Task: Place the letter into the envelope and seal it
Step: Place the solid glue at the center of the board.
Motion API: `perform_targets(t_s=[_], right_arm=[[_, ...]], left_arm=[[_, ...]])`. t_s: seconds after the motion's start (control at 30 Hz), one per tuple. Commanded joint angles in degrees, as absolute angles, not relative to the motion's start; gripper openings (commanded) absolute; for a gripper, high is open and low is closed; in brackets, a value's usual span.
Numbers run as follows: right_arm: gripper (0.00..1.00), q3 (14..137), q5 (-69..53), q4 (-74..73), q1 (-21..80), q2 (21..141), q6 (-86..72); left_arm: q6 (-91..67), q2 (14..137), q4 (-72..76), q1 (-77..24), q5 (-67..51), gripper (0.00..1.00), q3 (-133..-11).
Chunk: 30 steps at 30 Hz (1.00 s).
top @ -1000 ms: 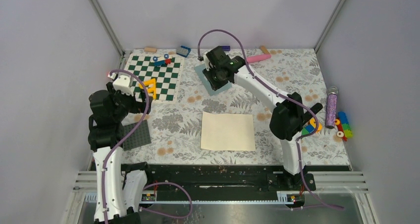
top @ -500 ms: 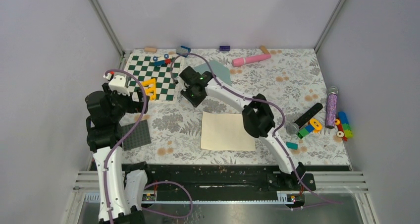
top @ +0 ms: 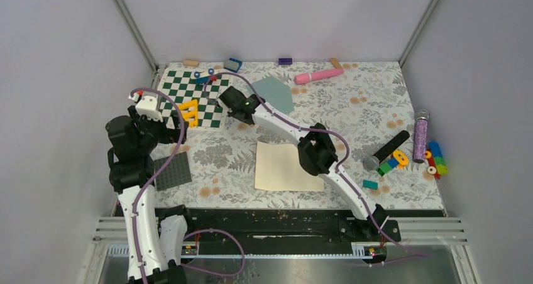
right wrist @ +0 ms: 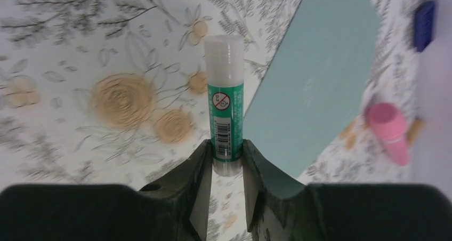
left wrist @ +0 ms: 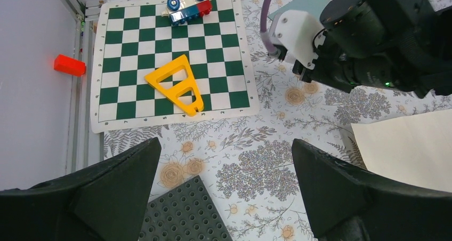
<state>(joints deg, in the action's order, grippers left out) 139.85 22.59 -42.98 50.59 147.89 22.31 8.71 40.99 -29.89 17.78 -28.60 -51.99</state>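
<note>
Since a second ago the right arm has swung left across the far side of the table. From overhead, the right gripper [top: 234,102] is now by the right edge of the chequered board [top: 195,95], and the envelope [top: 274,92] it was hovering over is uncovered. The envelope is lying flat just to the gripper's right. The letter [top: 288,166] hasn't budged. It's flat on the table nearer the arm bases, well apart from the envelope, so nothing has been put inside yet. The left arm [top: 135,146] is parked off to the left.

On the left wrist cam, the left gripper [left wrist: 225,147] is spread wide with nothing in it, hanging over the cloth between the board and the studded plate [left wrist: 184,214]. My guess is it's waiting its turn. You can see a corner of the letter at the right edge of that view.

On the right wrist cam, the right fingers are clamped on the lower end of a glue stick [right wrist: 224,107], cap pointing away, with the envelope right beside it. That's presumably for gluing the flap down. It seems early to me, since the sheet looks bigger than the envelope and probably needs folding first.
</note>
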Motion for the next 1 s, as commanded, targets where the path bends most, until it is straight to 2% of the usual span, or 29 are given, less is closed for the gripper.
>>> perform_targets(t_s=[0.0,0.37,0.73,0.8,0.87,0.9,0.97], right_arm=[[0.02,139.3,34.1,-33.8,50.3,149.2,37.5],[0.06,139.1,36.9,-16.6,49.5,155.6,56.5],[0.12,140.3,32.2,-13.4,49.3,157.6,60.0],[0.25,139.8,32.1,-13.4,49.3,157.4,60.0],[0.45,139.1,32.0,-13.3,49.3,157.0,59.7],[0.52,138.7,31.8,-13.4,49.3,156.8,59.6],[0.55,137.7,31.4,-13.4,49.3,156.2,59.3]], left_arm=[[8.3,41.0,-27.2,18.5,-30.6,0.99,-51.9],[8.1,41.1,-27.2,20.2,-31.6,0.99,-51.9],[7.9,41.4,-27.2,21.2,-32.2,0.99,-52.0],[7.9,41.5,-27.2,21.4,-32.3,0.99,-51.9],[7.8,41.6,-27.2,21.4,-32.4,0.99,-51.9],[7.8,41.6,-27.2,21.4,-32.4,0.99,-52.0],[7.8,41.5,-27.2,21.5,-32.5,0.99,-51.9]])
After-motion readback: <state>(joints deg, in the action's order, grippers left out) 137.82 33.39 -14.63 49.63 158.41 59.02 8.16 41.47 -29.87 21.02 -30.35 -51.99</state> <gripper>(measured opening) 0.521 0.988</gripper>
